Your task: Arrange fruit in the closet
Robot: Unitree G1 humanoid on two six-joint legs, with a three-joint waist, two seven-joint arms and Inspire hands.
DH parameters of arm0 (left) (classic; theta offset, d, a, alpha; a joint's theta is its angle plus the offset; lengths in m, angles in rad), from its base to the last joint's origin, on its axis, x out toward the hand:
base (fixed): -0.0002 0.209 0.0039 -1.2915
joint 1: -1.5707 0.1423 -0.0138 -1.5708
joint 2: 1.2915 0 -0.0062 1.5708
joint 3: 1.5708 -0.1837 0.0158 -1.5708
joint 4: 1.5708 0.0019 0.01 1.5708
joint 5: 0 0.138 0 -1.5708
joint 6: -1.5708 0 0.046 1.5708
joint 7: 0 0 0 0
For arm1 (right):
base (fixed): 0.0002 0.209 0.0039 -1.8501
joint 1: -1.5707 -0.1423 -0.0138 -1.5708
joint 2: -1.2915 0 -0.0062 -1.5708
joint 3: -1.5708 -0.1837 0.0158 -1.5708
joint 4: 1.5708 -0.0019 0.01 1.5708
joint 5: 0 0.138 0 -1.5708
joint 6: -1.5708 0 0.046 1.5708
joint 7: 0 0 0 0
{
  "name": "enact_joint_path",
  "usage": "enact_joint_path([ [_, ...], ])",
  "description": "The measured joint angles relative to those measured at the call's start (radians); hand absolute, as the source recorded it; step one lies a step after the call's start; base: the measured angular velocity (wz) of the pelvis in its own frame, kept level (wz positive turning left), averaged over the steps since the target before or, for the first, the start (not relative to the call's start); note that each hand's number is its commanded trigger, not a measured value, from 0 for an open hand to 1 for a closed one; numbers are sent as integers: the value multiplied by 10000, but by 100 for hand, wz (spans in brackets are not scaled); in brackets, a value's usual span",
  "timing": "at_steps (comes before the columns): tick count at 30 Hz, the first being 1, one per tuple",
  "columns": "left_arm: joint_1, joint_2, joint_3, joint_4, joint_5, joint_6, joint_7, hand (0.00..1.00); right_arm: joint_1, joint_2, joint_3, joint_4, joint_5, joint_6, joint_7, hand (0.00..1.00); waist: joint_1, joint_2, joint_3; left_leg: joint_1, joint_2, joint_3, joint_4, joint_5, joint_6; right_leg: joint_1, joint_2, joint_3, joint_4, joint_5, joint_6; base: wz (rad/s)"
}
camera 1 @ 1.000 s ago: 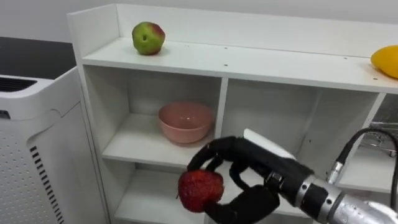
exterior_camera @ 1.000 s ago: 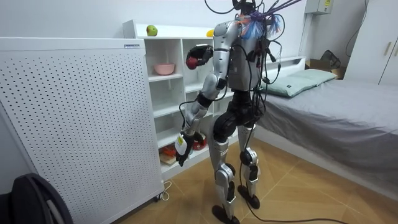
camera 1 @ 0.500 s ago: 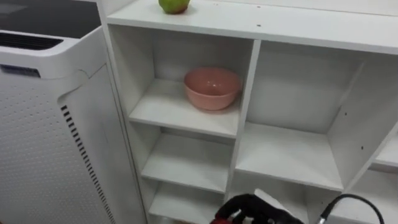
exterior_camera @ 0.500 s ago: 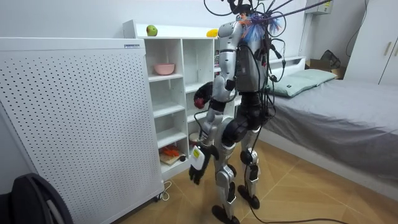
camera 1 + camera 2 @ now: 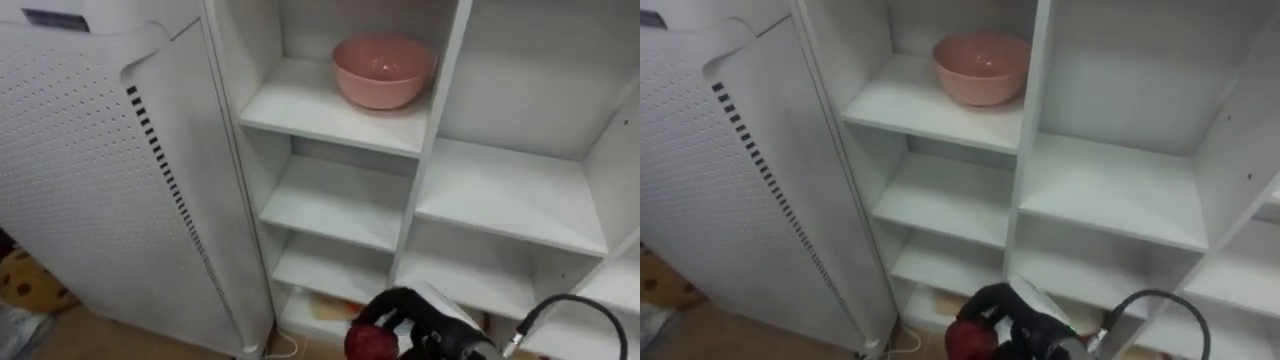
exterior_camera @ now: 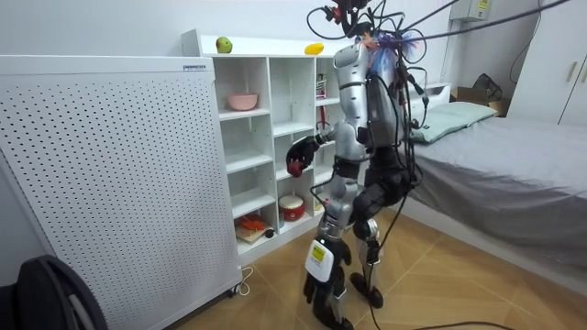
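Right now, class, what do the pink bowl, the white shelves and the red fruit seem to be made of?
Pink bowl: glossy, smooth, evenly coloured, likely plastic or glazed ceramic. White shelves: flat boards with crisp edges, probably laminated wood board. Red fruit, clasped in the right hand: dull, mottled skin; real or imitation cannot be told.

Place: a bedroom in a home.
Bed: a bed (image 6: 514, 174) with a grey cover and a pale green pillow (image 6: 449, 117) takes up the room view's right.
Storage: a white shelf unit (image 6: 268, 137) against the wall holds a pink bowl (image 6: 243, 101), with an apple (image 6: 223, 44) on top (household things, no tools).
Floor: a wood-plank floor (image 6: 449, 275).
Appliance: a white perforated air purifier stands beside the shelves.
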Motion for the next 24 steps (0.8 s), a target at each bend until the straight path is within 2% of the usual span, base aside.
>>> enact_joint_path([
  [4, 482, 34, -217, -642, 0, -39, 166, 0, -45, -81, 15, 621, -549, -89, -593, 100, 173, 64, -15, -934, -39, -166, 992, -239, -24, -839, -173, 27, 1008, -356, -43, 12],
  [5, 546, 42, -315, -749, 0, -28, 231, 0, -70, -203, 17, 643, -583, -107, -761, 100, 290, 59, -18, -1228, -38, -165, 1275, -348, -79, -1129, -244, 4, 1309, -472, -61, 0],
  [7, 588, 68, -430, -903, 2, 14, 271, 0, -282, -427, 26, 881, -674, -160, -998, 100, 288, 41, -23, -1638, -163, -191, 1586, -365, -77, -1538, -419, 9, 1761, -632, -79, 17],
  [9, 611, 105, -555, -933, 6, 13, 417, 0, -498, -684, 33, 989, -793, -167, -1240, 100, 313, 35, -22, -1975, -155, -171, 1856, -358, -91, -1892, -499, 73, 2123, -741, -96, 17],
  [12, 857, 337, -554, -1096, 0, 109, 536, 0, -1075, -982, 58, 1337, -1096, -171, -1829, 100, 314, -24, -17, -2533, -152, -179, 2378, -429, -128, -2386, -614, 8, 2631, -893, -276, 2],
  [14, 1081, 568, -548, -1645, -36, 311, 655, 0, -1479, -1358, 120, 1903, -1046, -151, -2325, 100, 306, -254, -7, -2952, -151, -156, 2560, -417, -140, -2781, -821, -67, 2984, -985, -364, 21],
  [17, 1187, 815, -548, -2098, -317, 344, 663, 0, -2017, -1812, 136, 2288, -1075, -48, -2767, 100, 280, -495, -25, -3570, -127, -153, 2785, -325, -260, -3341, -833, -85, 3259, -1020, -391, 21],
  [19, 1224, 851, -547, -2237, -344, 396, 653, 0, -2398, -1969, 134, 2512, -1074, -55, -3227, 100, 294, -514, -23, -3816, -121, -209, 2879, -312, -267, -3534, -856, -158, 3321, -1024, -413, 5],
  [24, 1557, 1266, -597, -3064, -389, 535, 654, 0, -2940, -2458, 136, 2938, -1015, -49, -4315, 100, 291, -533, -23, -4382, -165, -318, 2935, -190, -228, -4012, -977, -278, 3437, -1038, -445, 10],
])
